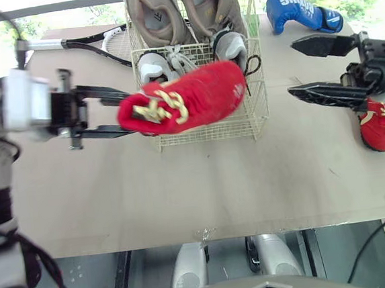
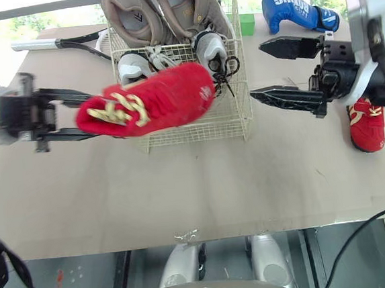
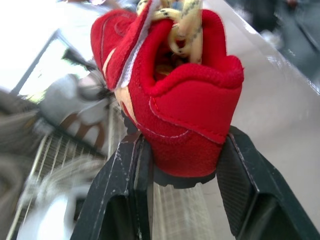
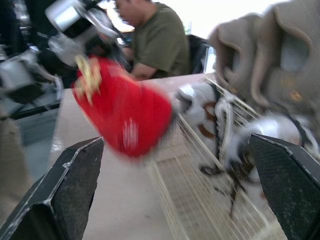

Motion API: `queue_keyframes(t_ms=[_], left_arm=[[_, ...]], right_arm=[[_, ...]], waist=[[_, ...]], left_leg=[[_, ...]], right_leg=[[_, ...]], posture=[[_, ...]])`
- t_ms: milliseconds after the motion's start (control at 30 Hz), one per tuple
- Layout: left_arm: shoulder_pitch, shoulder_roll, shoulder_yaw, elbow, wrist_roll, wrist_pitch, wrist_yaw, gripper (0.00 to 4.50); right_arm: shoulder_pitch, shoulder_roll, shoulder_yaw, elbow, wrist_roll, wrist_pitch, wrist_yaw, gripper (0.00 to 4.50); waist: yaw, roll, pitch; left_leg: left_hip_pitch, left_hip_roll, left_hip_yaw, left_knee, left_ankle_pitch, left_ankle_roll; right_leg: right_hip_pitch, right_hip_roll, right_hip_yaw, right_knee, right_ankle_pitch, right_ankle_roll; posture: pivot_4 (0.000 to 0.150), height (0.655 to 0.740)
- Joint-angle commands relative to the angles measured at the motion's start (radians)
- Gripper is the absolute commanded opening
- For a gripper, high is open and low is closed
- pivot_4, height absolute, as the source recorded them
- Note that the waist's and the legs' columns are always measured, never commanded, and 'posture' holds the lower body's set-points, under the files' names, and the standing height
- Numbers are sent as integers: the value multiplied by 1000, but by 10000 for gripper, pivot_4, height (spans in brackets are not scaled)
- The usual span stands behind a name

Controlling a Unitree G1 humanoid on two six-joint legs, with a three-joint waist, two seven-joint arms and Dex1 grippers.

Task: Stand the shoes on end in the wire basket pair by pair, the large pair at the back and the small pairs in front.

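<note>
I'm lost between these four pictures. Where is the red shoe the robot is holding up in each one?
Left eye view: red shoe near centre, overlapping the wire basket.
Right eye view: left of centre, across the basket's front.
Left wrist view: close up, heel-on, between the left jaws.
Right wrist view: hanging beside the basket.
Shared landmark: the wire basket.

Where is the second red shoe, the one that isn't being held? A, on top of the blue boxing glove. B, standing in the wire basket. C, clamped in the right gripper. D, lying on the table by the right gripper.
D: the second red shoe lies on the table beside the open right gripper, while the left gripper holds the first red shoe near the wire basket.
</note>
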Motion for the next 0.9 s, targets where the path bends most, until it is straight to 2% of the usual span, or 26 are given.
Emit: queue_keyframes(t_ms=[33,167,467,500,567,667,767,800,900], left_arm=[[-103,1,-144,103,9,-193,-4,15028],[-235,-18,-319,209,-2,-357,-4,15028],[-406,-18,-574,313,-33,-551,-4,15028],[-408,-19,-586,310,-38,-556,-4,14983],[-406,-20,-596,304,-53,-556,-4,14983],[-407,-25,-591,312,-57,-562,-4,14983],[-405,-30,-571,321,-48,-569,-4,14983],[-400,-31,-561,322,-48,-569,-4,14983],[-383,-30,-532,317,-48,-567,-4,14983]], right_arm=[[-103,-6,106,10,1,141,10,45000],[-230,54,288,48,-127,194,27,45000],[-381,159,498,190,-312,234,147,45000],[-388,171,508,193,-319,237,164,39553],[-393,180,529,179,-328,247,202,32904],[-380,173,568,142,-352,251,249,16597],[-360,174,573,129,-361,263,274,2373],[-354,175,568,129,-360,267,280,519],[-335,174,552,124,-359,275,287,519]], waist=[[-3,-1,0],[-8,0,0],[-2,1,0],[-3,1,0],[-4,1,1],[-4,1,1],[-3,1,0],[-3,1,0],[-4,1,0]], left_leg=[[0,0,0,0,0,0],[0,0,2,1,-1,2],[-16,-1,0,11,-3,6],[-16,-1,0,11,-3,6],[-16,-1,0,11,-3,6],[-16,-1,-1,10,-3,6],[-16,-1,0,11,-3,6],[-16,-1,0,11,-3,6],[-16,-1,0,12,-3,6]], right_leg=[[0,0,0,0,0,0],[-2,0,2,1,0,0],[-12,-1,0,6,1,2],[-12,-1,0,6,1,2],[-12,-1,0,6,1,2],[-13,-1,-1,7,1,2],[-14,-1,-1,9,1,2],[-14,-1,-1,9,1,2],[-14,-1,-1,10,1,2]], posture=[[1500,7400],[1500,7400],[1500,7400],[1500,7400],[1500,7400],[1500,7400],[1500,7400],[1500,7400],[1500,7400]])
